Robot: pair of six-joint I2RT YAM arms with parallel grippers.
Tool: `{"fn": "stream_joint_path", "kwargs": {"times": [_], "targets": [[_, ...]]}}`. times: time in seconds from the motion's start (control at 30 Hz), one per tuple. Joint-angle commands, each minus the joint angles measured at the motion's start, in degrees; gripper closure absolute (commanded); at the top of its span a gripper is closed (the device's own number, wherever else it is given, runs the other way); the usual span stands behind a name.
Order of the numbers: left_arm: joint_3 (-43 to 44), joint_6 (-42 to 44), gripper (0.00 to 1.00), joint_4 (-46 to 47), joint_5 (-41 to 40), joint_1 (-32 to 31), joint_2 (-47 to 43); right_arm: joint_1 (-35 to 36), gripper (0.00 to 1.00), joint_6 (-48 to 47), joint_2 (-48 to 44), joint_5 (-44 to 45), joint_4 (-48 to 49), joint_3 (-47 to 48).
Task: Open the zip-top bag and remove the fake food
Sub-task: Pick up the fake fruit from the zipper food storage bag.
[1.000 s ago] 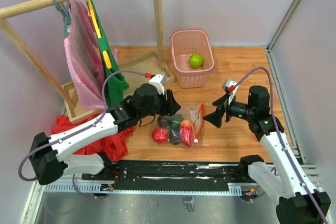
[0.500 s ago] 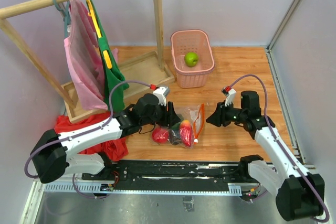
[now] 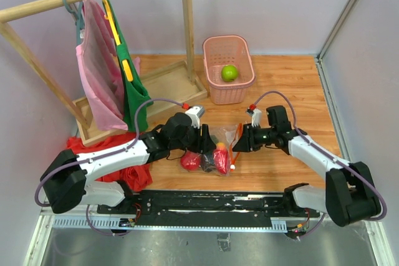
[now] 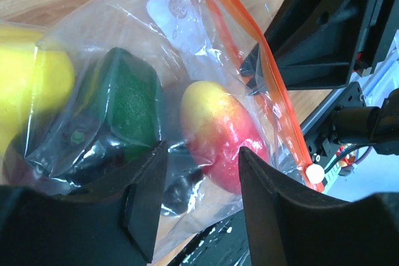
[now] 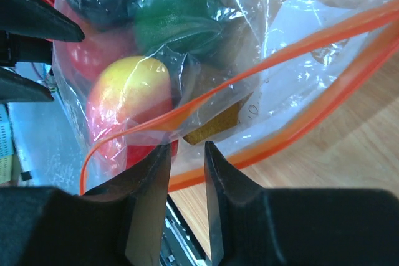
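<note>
Right gripper [image 5: 187, 147] has its jaws narrowly parted at the orange strip of the zip-top bag [image 3: 225, 136], gripping nothing I can confirm; left gripper [image 4: 202, 154] gapes wider against the fake food [image 4: 218, 135] inside. Faint print on the plastic is unreadable to me. That bag lies on the wooden table [image 3: 280, 85], just on the arms' side of the pink basket [image 3: 215, 95].

Left wrist view: a yellow piece of fake food [image 4: 25, 73] is blurred and cut off by the left edge. A dark purple piece [image 4: 184, 188] is mostly hidden behind the left claw [image 4: 202, 154]. Right wrist view: it is unclear whether the right claw [image 5: 186, 147] pinches the zip-top bag [image 5: 299, 35].
</note>
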Motion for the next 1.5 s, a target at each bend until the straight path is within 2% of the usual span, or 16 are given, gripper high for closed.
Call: {"fn": "stream_joint_path", "kwargs": {"times": [0.0,0.1,0.2,0.3,0.37,0.53,0.73,0.93,1.07,1.17,1.27,1.47], "targets": [[1.32,-1.24,0.46,0.75,2.06,-0.70,0.93,1.70,0.70,2.71,3.13,-3.50,3.71,3.09],[1.28,-1.65,0.46,0.89,2.87,-0.91,1.31,1.71,0.63,4.12,3.64,-6.46,5.63,2.91],[1.30,-2.25,0.46,0.91,3.09,-1.01,1.89,1.94,0.50,6.71,2.08,-10.42,10.18,1.31],[1.10,-2.65,0.55,0.91,3.05,-1.10,2.33,2.18,0.39,7.14,0.86,-12.15,12.27,0.61],[0.92,-2.80,0.59,0.86,2.99,-1.05,2.67,2.54,0.34,6.73,0.93,-11.67,11.67,0.92],[1.46,-2.42,0.60,0.02,2.51,-1.10,3.58,3.43,0.27,4.67,1.58,-7.57,7.74,2.33],[3.02,-1.73,0.57,-3.72,-1.59,-1.07,1.97,3.38,0.30,2.69,0.90,-2.50,2.96,2.98],[2.52,-3.42,0.52,-3.97,-3.99,-1.03,-3.56,0.11,0.27,3.23,-4.83,-10.39,5.30,1.87],[2.60,-4.30,0.50,-4.11,-4.02,-1.06,-4.83,-4.67,0.27,6.06,-8.64,-10.34,7.02,-1.77],[2.82,-4.54,0.46,-4.44,-4.39,-1.01,-5.32,-5.56,0.34,5.77,-9.93,-5.92,2.87,-2.20],[2.10,-5.62,0.36,-3.69,-5.14,-0.80,-6.55,-5.57,0.44,5.80,-10.16,-2.98,0.68,-2.15],[-0.02,-9.34,0.30,-4.02,-4.29,2.17,-8.26,-5.35,0.64,9.33,-5.80,-3.55,4.39,-3.77]]}}
